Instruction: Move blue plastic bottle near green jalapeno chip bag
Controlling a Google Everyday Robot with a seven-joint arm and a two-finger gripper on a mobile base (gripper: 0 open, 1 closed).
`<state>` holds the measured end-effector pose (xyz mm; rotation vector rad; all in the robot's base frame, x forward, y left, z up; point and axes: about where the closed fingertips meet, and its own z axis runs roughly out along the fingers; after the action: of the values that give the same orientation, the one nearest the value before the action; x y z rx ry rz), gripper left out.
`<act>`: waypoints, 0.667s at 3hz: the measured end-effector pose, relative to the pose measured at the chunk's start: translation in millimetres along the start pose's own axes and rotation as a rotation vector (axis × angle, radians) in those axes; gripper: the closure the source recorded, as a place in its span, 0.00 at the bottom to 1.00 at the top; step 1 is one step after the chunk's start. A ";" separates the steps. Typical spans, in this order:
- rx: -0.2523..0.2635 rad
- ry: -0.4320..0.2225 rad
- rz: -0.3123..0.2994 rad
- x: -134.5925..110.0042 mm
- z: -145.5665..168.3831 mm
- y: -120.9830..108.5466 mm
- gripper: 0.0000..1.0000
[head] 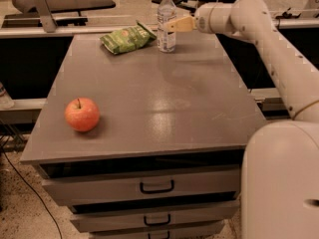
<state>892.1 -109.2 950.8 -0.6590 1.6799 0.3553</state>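
Observation:
The blue plastic bottle [166, 21], clear with a white cap and white label, stands upright on the grey table [149, 98] at its far edge. The green jalapeno chip bag [127, 38] lies flat just left of it, nearly touching. My gripper [173, 25] is at the bottle's right side at label height. Its tan fingers [182, 24] point left, with the tips still partly around the bottle. The gripper is open and holds nothing.
A red-orange apple [81, 114] sits near the table's front left. Drawers [157, 187] are below the front edge. My white arm [269, 39] spans the table's right side. A bench and clutter lie behind the table.

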 end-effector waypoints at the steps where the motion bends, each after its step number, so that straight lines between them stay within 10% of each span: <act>1: 0.063 -0.061 -0.031 -13.6 -71.1 -48.8 0.00; 2: 0.080 -0.142 -0.090 -33.7 -156.1 -85.6 0.00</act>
<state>823.1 -257.9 1027.9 -0.6332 1.5161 0.2627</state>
